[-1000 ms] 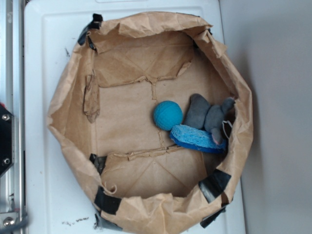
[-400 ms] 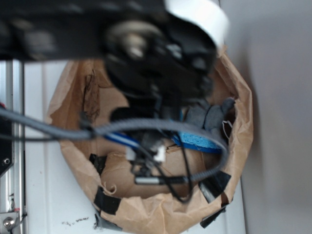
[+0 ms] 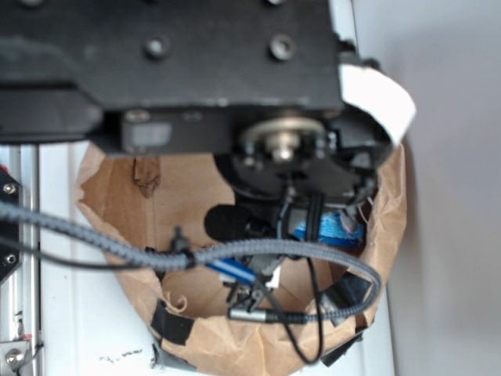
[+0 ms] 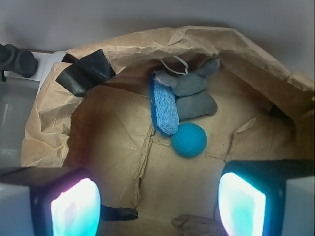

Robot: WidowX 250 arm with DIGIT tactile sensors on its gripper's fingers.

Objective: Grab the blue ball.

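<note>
In the wrist view the blue ball (image 4: 189, 139) lies on the floor of the brown paper bag (image 4: 118, 128), touching the lower end of the light-blue sponge (image 4: 164, 106) and just below the grey stuffed toy (image 4: 193, 96). My gripper (image 4: 157, 204) is open and empty, its two glowing pads (image 4: 75, 209) wide apart at the bottom of the view, above and short of the ball. In the exterior view the arm (image 3: 196, 70) covers the bag's middle and hides the ball; only a bit of the sponge (image 3: 325, 227) shows.
The bag's crumpled walls (image 3: 383, 235) ring the objects, patched with black tape (image 4: 83, 76). The bag stands on a white surface (image 3: 78, 313). A grey cable (image 3: 196, 254) hangs across the bag in the exterior view.
The arm has swung in over the bag from the upper left and now covers the ball, which lay in plain view one second ago. The objects in the bag have not moved.
</note>
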